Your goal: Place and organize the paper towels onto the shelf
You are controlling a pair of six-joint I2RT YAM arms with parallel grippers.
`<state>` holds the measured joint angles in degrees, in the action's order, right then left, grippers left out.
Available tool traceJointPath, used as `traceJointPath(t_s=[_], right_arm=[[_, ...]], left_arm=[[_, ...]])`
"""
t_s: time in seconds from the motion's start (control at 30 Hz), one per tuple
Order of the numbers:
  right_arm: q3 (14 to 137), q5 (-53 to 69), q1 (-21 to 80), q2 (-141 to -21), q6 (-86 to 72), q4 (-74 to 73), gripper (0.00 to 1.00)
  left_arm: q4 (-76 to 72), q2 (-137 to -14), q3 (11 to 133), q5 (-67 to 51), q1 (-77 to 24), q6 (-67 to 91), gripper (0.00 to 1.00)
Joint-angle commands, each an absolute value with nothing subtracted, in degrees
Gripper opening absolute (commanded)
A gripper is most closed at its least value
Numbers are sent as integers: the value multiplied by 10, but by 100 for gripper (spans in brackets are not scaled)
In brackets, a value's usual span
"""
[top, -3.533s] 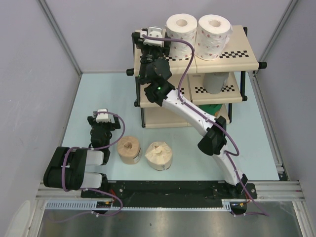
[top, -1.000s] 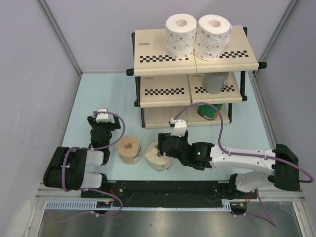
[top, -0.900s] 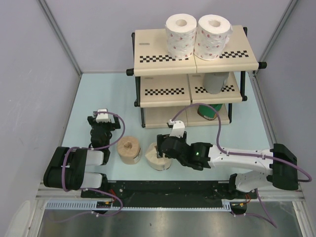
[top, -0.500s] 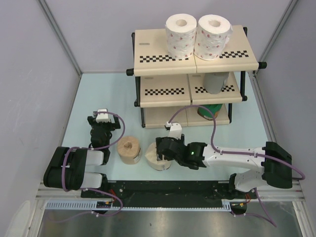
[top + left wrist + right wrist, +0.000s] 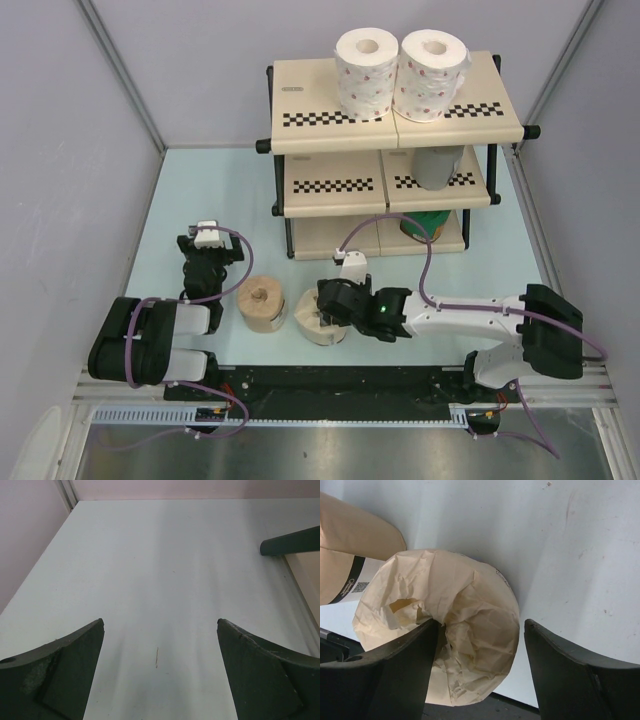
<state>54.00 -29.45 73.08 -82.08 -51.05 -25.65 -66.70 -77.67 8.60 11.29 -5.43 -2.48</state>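
Nearest the arm bases, the right gripper point(image 5: 480, 626) hangs over the cream roll point(image 5: 455, 605) on the pale blue table point(image 5: 200, 190). Its jaws are apart, one finger at the roll's centre hole and the other just outside its rim. Just beside it, to the left, the tan-brown roll point(image 5: 262, 303) stands upright. The left gripper point(image 5: 160, 630), also spread wide, holds nothing above the tabletop. Beyond, the three-tier shelf point(image 5: 300, 95) carries the green roll point(image 5: 425, 226) on its bottom tier and the grey roll point(image 5: 435, 168) on the middle. On top, the left dotted white roll point(image 5: 365, 60) stands beside the right dotted white roll point(image 5: 432, 62).
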Motion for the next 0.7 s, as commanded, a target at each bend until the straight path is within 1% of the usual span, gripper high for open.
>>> traceJointPath(t_s=[0.0, 0.2, 0.3, 0.67], right_arm=[[540, -294, 729, -841, -519, -263, 71], [540, -309, 734, -842, -530, -265, 62], [540, -337, 743, -832, -545, -276, 59], [537, -460, 773, -753, -580, -320, 59]], left_arm=[[-689, -769, 93, 101, -52, -21, 100], [-688, -769, 93, 101, -52, -22, 100], [-689, -769, 93, 101, -51, -21, 100], [-688, -768, 93, 101, -52, -21, 100]])
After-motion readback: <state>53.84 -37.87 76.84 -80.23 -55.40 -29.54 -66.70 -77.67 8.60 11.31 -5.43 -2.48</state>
